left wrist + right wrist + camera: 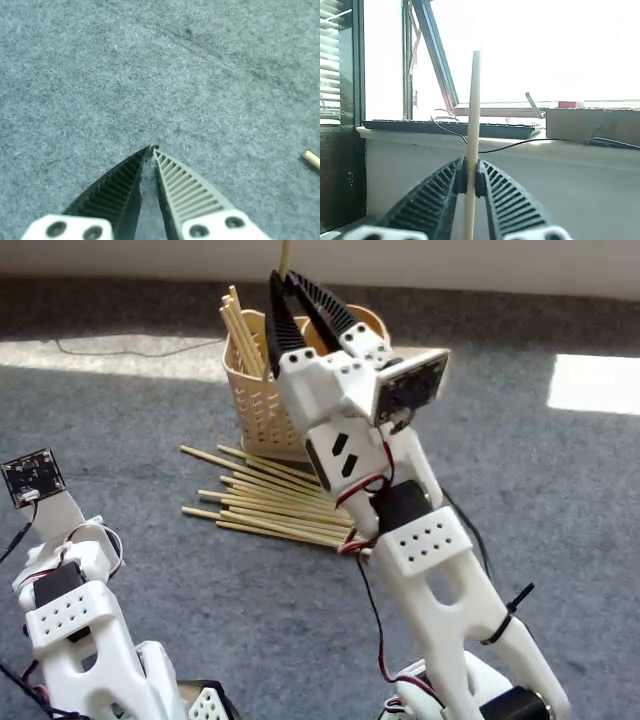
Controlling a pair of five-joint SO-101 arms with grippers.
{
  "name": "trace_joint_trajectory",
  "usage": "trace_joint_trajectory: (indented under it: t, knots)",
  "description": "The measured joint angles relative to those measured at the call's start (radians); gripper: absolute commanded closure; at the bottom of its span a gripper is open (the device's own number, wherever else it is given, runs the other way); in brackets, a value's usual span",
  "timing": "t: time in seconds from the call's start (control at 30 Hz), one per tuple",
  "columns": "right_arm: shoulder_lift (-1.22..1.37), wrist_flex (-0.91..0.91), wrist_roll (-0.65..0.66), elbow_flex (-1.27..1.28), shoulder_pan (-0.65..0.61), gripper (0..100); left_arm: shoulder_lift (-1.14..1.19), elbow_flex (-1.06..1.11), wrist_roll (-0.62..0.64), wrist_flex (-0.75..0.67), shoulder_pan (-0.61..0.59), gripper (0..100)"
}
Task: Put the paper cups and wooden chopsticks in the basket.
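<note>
Right wrist view: R gripper point(471, 174) pinching upright chopstick point(475, 100), high near basket point(256, 410); L gripper point(153, 149) pressed together above carpet point(150, 60).

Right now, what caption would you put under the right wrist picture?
The right gripper pinches one wooden chopstick upright in front of a bright window.

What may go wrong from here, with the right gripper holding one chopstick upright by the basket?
1. The chopstick is pinched only by the tips of the right gripper; it may pivot or slip and miss the basket.
2. The leaning chopsticks stick out over the rim; a lowering gripper may knock them out.
</note>
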Motion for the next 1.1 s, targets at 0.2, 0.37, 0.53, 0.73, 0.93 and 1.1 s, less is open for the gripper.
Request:
trace_joint_trajectory:
  t: [0.2, 0.37, 0.53, 0.73, 0.93, 1.1]
  knots:
    - [0.098, -0.137, 0.206, -0.002, 0.0, 99.3, 0.0, 0.0, 0.0, 0.0, 0.0, 100]
    - [0.133, -0.169, 0.253, 0.008, -0.008, 99.3, 0.0, 0.0, 0.0, 0.0, 0.0, 100]
    - [0.137, -0.17, 0.255, 0.041, -0.012, 98.8, 0.0, 0.0, 0.0, 0.0, 0.0, 100]
    - [0.137, -0.17, 0.255, 0.109, -0.017, 91.5, 0.0, 0.0, 0.0, 0.0, 0.0, 100]
    - [0.137, -0.097, 0.255, 0.126, -0.017, 88.3, 0.0, 0.0, 0.0, 0.0, 0.0, 100]
    - [0.135, -0.021, 0.255, 0.127, -0.018, 88.4, 0.0, 0.0, 0.0, 0.0, 0.0, 100]
